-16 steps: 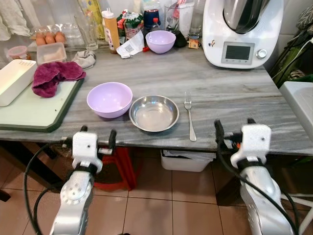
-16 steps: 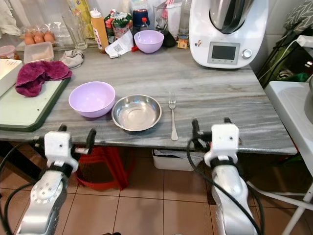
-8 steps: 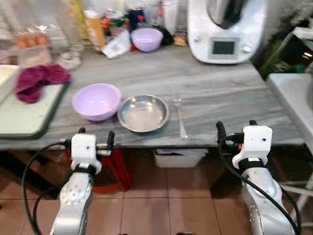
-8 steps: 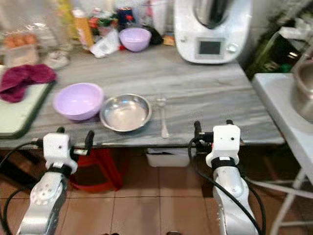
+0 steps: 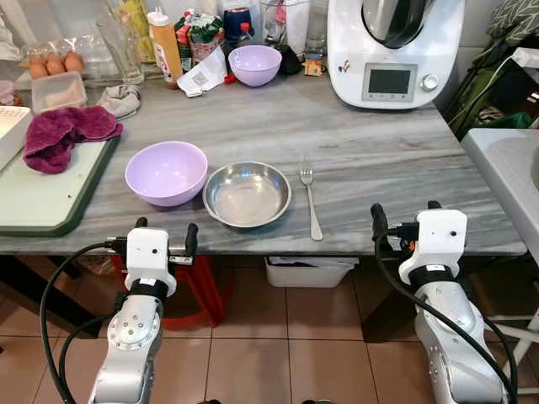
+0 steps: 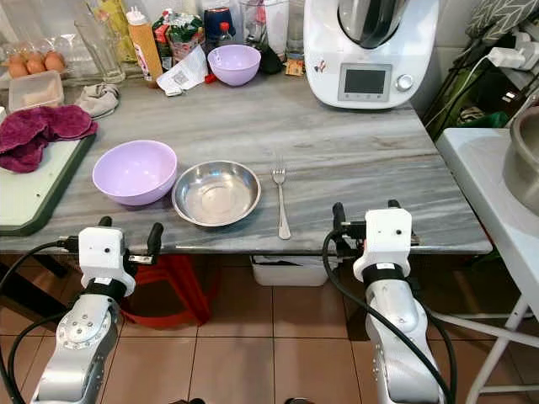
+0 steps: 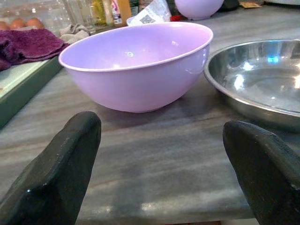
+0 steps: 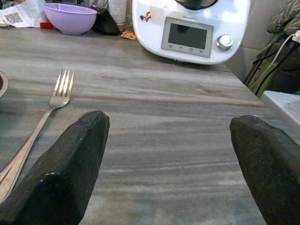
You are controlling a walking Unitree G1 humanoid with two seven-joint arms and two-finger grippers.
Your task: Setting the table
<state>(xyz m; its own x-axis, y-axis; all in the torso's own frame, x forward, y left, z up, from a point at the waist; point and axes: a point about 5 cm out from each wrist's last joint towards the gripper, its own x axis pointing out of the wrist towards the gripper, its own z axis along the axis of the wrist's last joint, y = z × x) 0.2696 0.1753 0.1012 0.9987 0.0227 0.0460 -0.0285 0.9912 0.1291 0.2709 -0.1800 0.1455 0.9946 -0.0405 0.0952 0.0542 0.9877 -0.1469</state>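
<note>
Head view, left eye: grey marble bench (image 5: 379, 143). Near the front edge, in a row from the robot's left: lilac bowl (image 5: 166, 172), steel bowl (image 5: 247, 193) just beside it, fork (image 5: 311, 199) just to the right of the steel bowl, tines pointing away from the robot. At the back: second lilac bowl (image 5: 255, 64), white kitchen machine (image 5: 392, 49), sauce bottle (image 5: 164, 47), eggs (image 5: 52, 63) in a clear tray. Far left: green cutting board (image 5: 50, 189) with a purple cloth (image 5: 63, 133) on it. Left gripper (image 5: 160, 238) sits at the bench's front edge, below the lilac bowl, jaws spread. Right gripper (image 5: 404, 221) at the front edge, right of the fork, jaws spread.

Head view, right eye: same layout; a white side table (image 6: 488, 177) stands at the far right, with a metal pot (image 6: 523, 156) on it.

Left wrist view: both black fingers (image 7: 56, 178) wide apart, nothing between them; lilac bowl and steel bowl rim straight ahead on the bench, side by side.

Right wrist view: fingers (image 8: 65, 178) wide apart, holding nothing; fork lies ahead beside one finger, kitchen machine farther back.
</note>
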